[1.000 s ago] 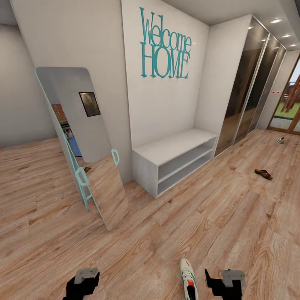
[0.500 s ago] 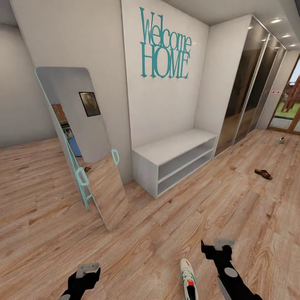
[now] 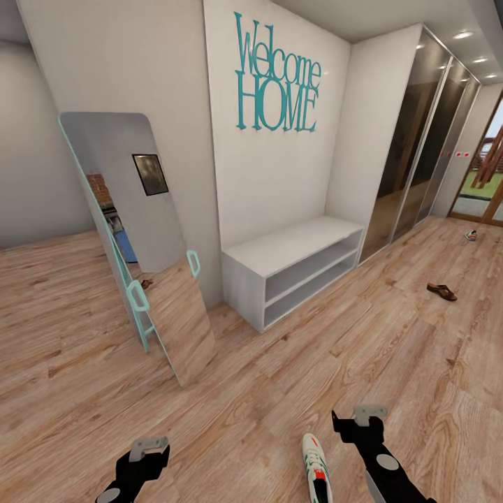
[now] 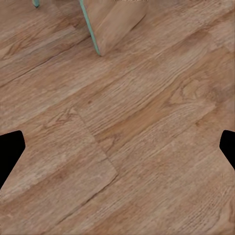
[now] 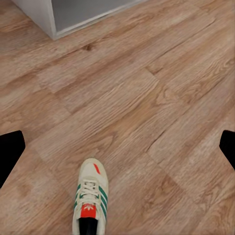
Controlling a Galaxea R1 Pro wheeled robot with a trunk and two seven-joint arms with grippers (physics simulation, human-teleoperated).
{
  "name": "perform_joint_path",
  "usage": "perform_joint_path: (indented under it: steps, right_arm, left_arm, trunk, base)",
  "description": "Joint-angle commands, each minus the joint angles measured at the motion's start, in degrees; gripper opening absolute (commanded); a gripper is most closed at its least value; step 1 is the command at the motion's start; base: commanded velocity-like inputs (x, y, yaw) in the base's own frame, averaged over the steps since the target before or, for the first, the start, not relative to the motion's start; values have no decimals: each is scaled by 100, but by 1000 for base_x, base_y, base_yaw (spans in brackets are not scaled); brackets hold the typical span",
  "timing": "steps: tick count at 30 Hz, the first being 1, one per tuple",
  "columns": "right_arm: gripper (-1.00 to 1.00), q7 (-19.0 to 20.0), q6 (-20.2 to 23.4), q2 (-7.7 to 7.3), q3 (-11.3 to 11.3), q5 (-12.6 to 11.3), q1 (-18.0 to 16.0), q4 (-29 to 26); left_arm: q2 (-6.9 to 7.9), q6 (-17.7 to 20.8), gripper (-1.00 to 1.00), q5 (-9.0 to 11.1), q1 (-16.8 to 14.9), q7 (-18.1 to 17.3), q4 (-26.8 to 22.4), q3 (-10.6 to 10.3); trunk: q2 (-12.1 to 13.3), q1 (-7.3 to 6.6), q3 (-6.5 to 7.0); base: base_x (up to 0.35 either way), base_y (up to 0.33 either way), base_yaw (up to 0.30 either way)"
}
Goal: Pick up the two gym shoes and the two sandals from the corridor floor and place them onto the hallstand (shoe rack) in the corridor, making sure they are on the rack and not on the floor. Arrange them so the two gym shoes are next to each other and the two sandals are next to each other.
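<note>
One gym shoe (image 3: 316, 464), white with green stripes and a red-orange tongue, lies on the corridor floor (image 3: 279, 391) at the bottom of the head view, toe pointing away. My right gripper (image 3: 355, 418) hovers open just right of and beyond it. In the right wrist view the same shoe (image 5: 89, 200) lies below the gripper (image 5: 117, 152), between its spread fingers (image 5: 10, 152). My left gripper (image 3: 148, 449) hangs open over bare floor (image 4: 122, 127). A brown sandal (image 3: 441, 291) lies far right. The other gym shoe (image 3: 471, 235) sits near the far door. The hallstand (image 3: 293, 246) stands against the wall, shelves empty.
A teal-framed mirror (image 3: 133, 237) leans on the wall left of the hallstand; its foot (image 4: 110, 24) shows in the left wrist view. Mirrored wardrobe doors (image 3: 419, 133) line the right wall. The hallstand's corner (image 5: 54, 22) shows in the right wrist view.
My right arm has risen and reached forward beside the gym shoe, then shifted slightly left. My left gripper has risen slightly in the view. The shoes have not moved.
</note>
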Motion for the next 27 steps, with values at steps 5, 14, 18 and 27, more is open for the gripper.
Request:
perform_joint_path:
  steps: [5,14,18,27]
  right_arm:
    - [100,-29,-12,-18,-4,-1,-5,-6]
    - [100,-27,3,-18,-4,-9,-9,8]
    - [100,-27,7,-17,3,-9,-7,23]
    - [100,-28,10,-5,12,-16,-11,24]
  left_arm:
    - [10,-22,100,-35,-3,-8,-7,-8]
    - [22,6,100,-69,-7,-239,-13,-1]
    - [4,9,100,-70,-53,-246,-35,0]
    - [-24,499,100,-103,-744,-329,-313,-1]
  trunk:
    - [-3,0,-5]
    - [-203,109,-102]
    - [-364,197,-197]
    - [-725,395,-433]
  base:
    - [0,0,0]
    - [0,0,0]
    - [0,0,0]
    - [0,0,0]
